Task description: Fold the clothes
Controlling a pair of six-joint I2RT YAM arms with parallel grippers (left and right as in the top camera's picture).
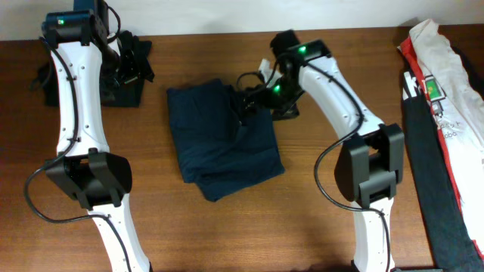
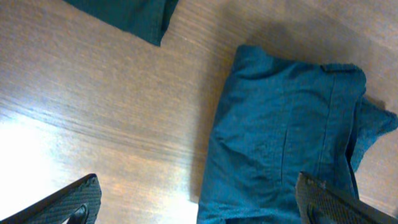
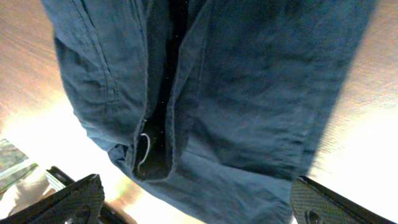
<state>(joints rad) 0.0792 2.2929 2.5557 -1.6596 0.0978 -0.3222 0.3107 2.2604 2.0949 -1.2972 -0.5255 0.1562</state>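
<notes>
— Where does the folded garment (image 1: 223,140) lie?
— On the table (image 1: 249,227), just ahead of the right gripper (image 3: 196,186), spanning its spread jaws. From the left gripper (image 2: 198,186) it sits ahead, toward the right-hand jaw.
— And beyond?
— Another cloth (image 2: 130,12) farther ahead, leftward — possibly a separate piece.

A robotics lab bench, not a home laundry room: two white robot arms, the left arm (image 1: 79,98) and the right arm (image 1: 333,83), stand mounted at the near edge of a wood-grain table (image 1: 302,227). Black cables (image 1: 324,162) loop from their joints, and green status lights (image 1: 302,51) glow on the far housings. A dark cloth lies at far left on the table. A folded dark blue garment (image 1: 223,140) lies mid-table, and a pile of clothes (image 1: 442,113) is stacked along the right edge.
</notes>
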